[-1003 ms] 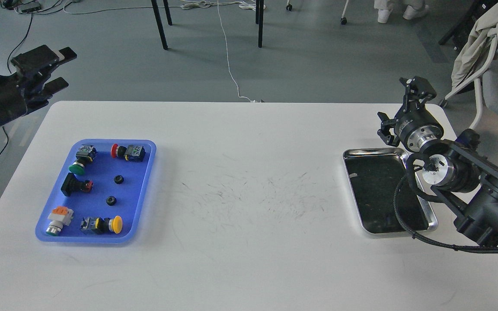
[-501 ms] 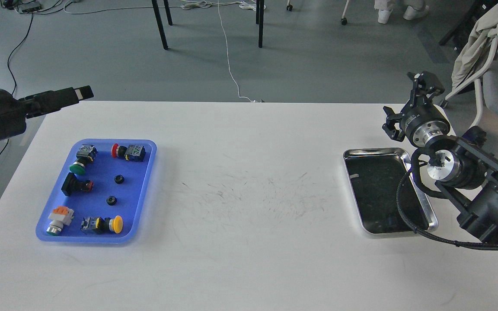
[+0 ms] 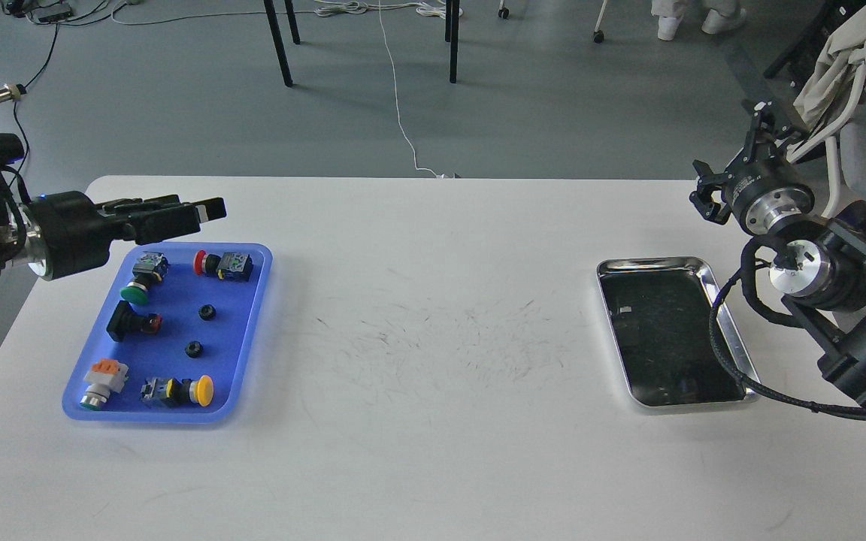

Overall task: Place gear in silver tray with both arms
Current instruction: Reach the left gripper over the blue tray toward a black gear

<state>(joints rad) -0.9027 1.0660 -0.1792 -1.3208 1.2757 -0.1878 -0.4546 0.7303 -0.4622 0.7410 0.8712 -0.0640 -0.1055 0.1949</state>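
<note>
Two small black gears (image 3: 207, 311) (image 3: 192, 349) lie in the blue plastic tray (image 3: 234, 338) at the left. The silver tray (image 3: 655, 263) sits at the right with nothing in it. My left gripper (image 3: 204, 210) hovers level above the blue tray's far edge and points right. It is seen side-on, so its fingers cannot be told apart, and nothing shows in it. My right gripper (image 3: 734, 158) is raised beyond the silver tray's far right corner, with its claws spread and empty.
The blue tray also holds several push-button switches with green (image 3: 133, 293), red (image 3: 199, 262) and yellow (image 3: 204, 390) caps. Chair and table legs (image 3: 277, 41) stand on the floor behind the table. A chair with cloth (image 3: 846, 60) is at the far right.
My left arm has swung right and down from beyond the table's corner to above the blue tray's far edge. My right arm has drawn back to the right and up, uncovering the silver tray.
</note>
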